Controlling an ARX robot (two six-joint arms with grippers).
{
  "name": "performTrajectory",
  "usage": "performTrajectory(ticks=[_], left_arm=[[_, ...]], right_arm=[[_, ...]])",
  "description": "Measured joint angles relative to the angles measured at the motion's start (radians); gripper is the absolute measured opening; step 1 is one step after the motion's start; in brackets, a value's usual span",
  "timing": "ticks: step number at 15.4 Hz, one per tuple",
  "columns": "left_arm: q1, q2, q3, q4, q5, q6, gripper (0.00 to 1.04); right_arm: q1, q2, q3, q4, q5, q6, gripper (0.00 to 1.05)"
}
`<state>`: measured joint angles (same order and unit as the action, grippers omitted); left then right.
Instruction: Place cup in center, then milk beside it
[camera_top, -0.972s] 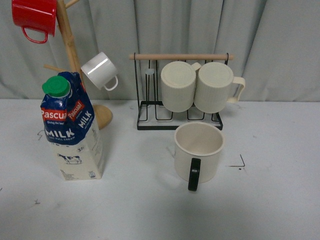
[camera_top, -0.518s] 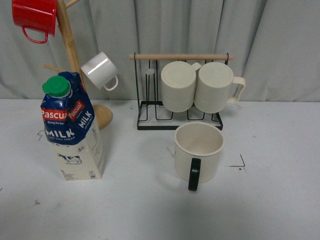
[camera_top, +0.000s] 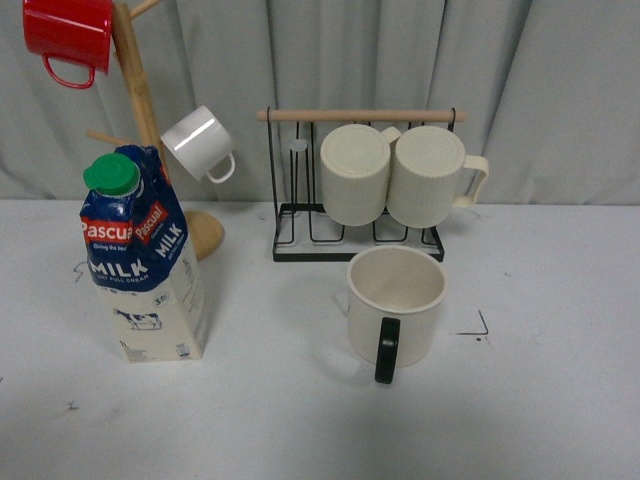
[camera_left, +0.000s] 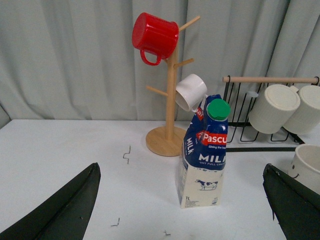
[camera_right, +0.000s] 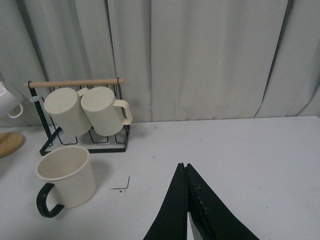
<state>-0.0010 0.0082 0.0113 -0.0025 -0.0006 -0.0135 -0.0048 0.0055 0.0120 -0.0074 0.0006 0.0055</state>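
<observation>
With the right claw pressed together, near and right of the cup standing right of centre just before the rack, and the left claw spread toward the milk at the left, risks knocking the handle or toppling the tall carton.

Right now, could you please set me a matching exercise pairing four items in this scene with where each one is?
1 cup
2 milk
3 red mug
4 small white cup

A top peg of wooden tree
B upright on table, by the tree's base
C upright on table before wire rack
D lower tree peg

Pairs: 1-C; 2-B; 3-A; 4-D
</observation>
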Motion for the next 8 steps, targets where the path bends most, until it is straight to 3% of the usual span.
performTrajectory(ticks=[2,8], left_arm=[[0.0,0.0,0.0,0.0,0.0,0.0,0.98],[0.0,0.0,0.0,-0.001,0.0,0.0,0.98]], right_arm=[[0.0,-0.001,0.0,0.005,0.0,0.0,0.02],[0.0,-0.001,0.0,0.004,0.0,0.0,0.7]])
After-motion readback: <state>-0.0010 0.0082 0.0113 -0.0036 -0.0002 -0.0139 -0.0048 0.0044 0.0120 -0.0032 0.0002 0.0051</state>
